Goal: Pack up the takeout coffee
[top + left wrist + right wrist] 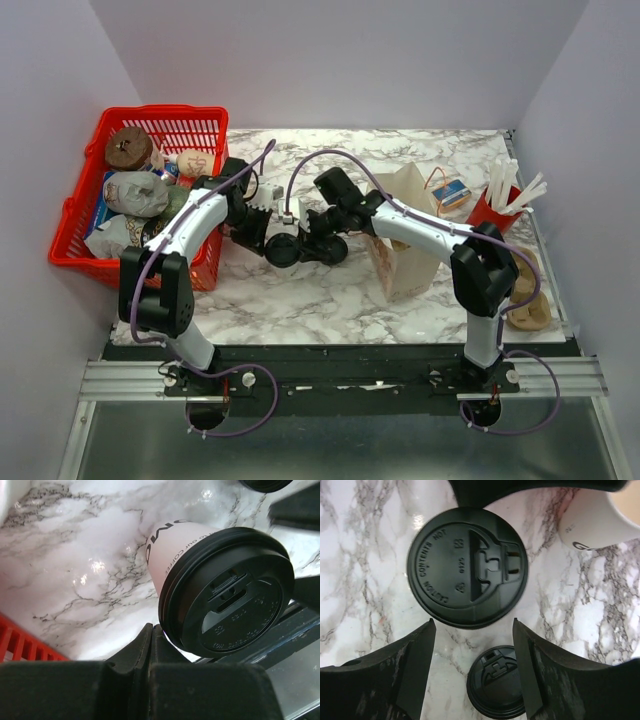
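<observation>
The takeout coffee (225, 590), a whitish paper cup with a round black lid, shows tilted in the left wrist view. Its lid rim lies right beside the tips of my left gripper (152, 630), which is shut with nothing between its fingers. From above, the coffee (283, 250) stands mid-table between my left gripper (266, 230) and my right gripper (318, 245). In the right wrist view the coffee's lid (467, 567) sits just ahead of my right gripper (473, 622), which is open and holds nothing.
A loose flat black lid (495, 682) lies on the marble below the right fingers. An open paper cup (592, 520) stands nearby. A paper bag (405, 240) stands right of centre. The red basket (205, 120) of groceries is at the left, a red holder (495, 205) at the back right.
</observation>
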You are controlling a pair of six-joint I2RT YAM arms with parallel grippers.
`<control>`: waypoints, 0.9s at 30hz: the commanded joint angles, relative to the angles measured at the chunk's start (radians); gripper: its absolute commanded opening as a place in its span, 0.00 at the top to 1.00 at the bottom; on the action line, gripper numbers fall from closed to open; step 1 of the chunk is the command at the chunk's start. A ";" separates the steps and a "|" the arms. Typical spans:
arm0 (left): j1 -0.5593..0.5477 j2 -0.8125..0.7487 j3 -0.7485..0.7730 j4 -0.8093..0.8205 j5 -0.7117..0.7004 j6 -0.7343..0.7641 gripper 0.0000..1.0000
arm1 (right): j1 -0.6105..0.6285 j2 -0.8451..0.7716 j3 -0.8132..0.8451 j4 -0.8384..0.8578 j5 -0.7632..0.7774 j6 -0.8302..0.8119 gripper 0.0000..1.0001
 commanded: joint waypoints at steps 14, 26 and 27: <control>-0.001 0.097 0.152 0.058 0.034 -0.015 0.86 | 0.042 -0.059 -0.079 -0.063 0.017 -0.011 0.28; -0.001 -0.142 0.143 -0.012 -0.052 -0.129 0.24 | 0.043 -0.204 -0.163 -0.092 0.020 -0.011 0.27; -0.001 -0.162 0.131 -0.015 -0.012 -0.167 0.22 | 0.043 -0.212 -0.163 -0.095 0.029 -0.011 0.27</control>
